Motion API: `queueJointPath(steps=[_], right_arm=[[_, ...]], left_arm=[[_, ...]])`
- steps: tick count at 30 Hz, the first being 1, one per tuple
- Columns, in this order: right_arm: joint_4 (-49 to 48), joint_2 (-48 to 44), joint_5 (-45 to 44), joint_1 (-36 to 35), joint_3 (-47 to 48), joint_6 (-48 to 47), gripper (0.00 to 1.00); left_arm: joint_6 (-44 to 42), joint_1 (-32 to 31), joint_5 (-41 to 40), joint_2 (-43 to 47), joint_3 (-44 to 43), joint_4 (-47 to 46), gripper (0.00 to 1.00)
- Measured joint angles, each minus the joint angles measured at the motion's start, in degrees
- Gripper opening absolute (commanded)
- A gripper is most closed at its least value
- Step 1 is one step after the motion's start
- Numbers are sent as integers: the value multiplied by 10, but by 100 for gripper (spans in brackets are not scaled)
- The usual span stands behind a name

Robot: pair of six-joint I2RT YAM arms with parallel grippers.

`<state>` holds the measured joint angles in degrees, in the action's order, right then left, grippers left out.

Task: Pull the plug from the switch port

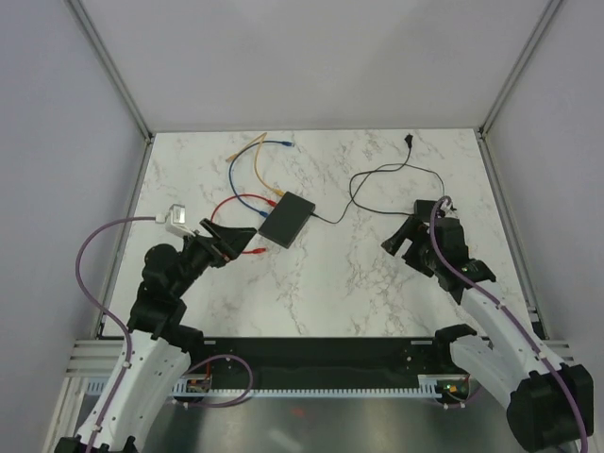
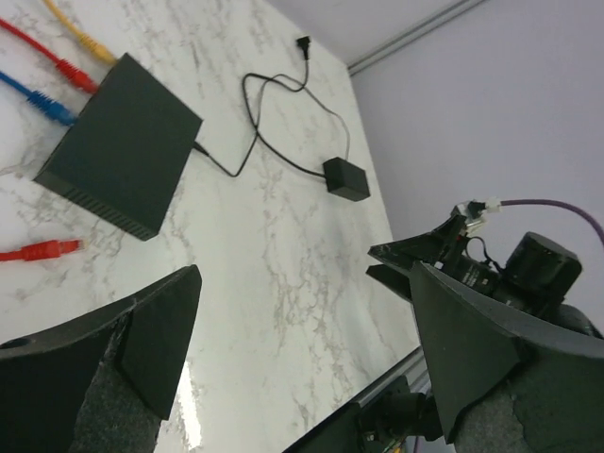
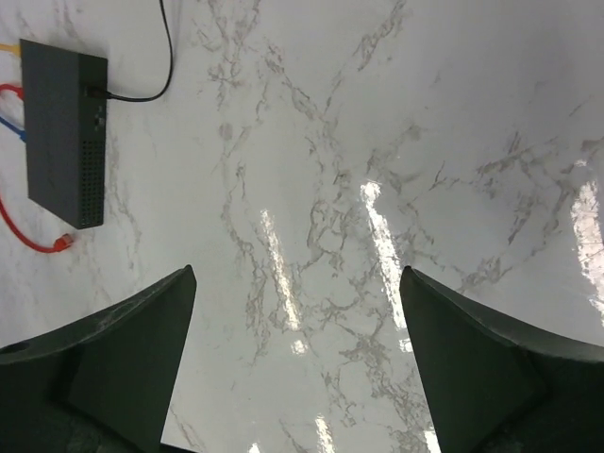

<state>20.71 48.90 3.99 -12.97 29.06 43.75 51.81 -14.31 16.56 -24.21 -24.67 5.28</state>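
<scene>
Both released and empty, left claw (image 1: 229,241) and right claw (image 1: 404,236); network switch (image 1: 288,220) just ahead of left claw, red plug (image 2: 68,68), blue plug (image 2: 45,101) and yellow plug (image 2: 94,49) seated in its far side; hazard: unbraced switch likely slides with the pull

The black switch (image 1: 287,220) lies on the marble bench (image 1: 377,311), with a red cable (image 1: 243,196), blue cable (image 1: 247,151) and yellow cable (image 1: 257,170) at its left side and a black cord (image 1: 377,175) trailing right. The left gripper (image 1: 247,242), jaws apart, sits just beside its near-left corner; the right gripper (image 1: 404,229) stands well apart.
</scene>
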Motion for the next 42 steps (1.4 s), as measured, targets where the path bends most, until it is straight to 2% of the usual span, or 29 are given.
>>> queueJointPath(steps=[5, 9, 13, 16, 19, 20, 22, 23, 28, 30, 33, 37, 42], right_arm=[[9, 84, 6, 0, 62, -55, 98], [-15, 170, 36, -9, 129, -63, 98], [-34, 286, 62, -49, 197, -69, 98], [-39, 377, 75, -81, 260, -70, 90], [-41, 449, 78, -116, 327, -73, 74], [-44, 471, 79, -130, 351, -73, 61], [-53, 513, 81, -162, 403, -75, 49], [-57, 532, 82, -178, 428, -76, 40], [-72, 642, 92, -245, 576, -78, 33], [-73, 685, 99, -262, 626, -80, 24], [-63, 759, 107, -279, 705, -81, 20], [-50, 836, 111, -291, 779, -81, 11], [-17, 890, 111, -301, 832, -84, 11]], left_arm=[[-26, 1, -37, -62, -50, 72, 100], [-24, 1, -80, -106, -94, 138, 100], [-16, 1, -115, -154, -152, 226, 100], [-18, 4, -134, -185, -200, 285, 100], [-25, 6, -161, -197, -238, 334, 100], [-30, 8, -169, -197, -246, 347, 100], [-43, 10, -183, -195, -256, 372, 100], [-51, 11, -189, -195, -260, 382, 100], [-98, 11, -188, -201, -269, 423, 100], [-115, 11, -176, -205, -273, 431, 99], [-136, 11, -157, -205, -281, 447, 98], [-149, 11, -124, -205, -291, 456, 86], [-163, 11, -55, -238, -295, 459, 80]])
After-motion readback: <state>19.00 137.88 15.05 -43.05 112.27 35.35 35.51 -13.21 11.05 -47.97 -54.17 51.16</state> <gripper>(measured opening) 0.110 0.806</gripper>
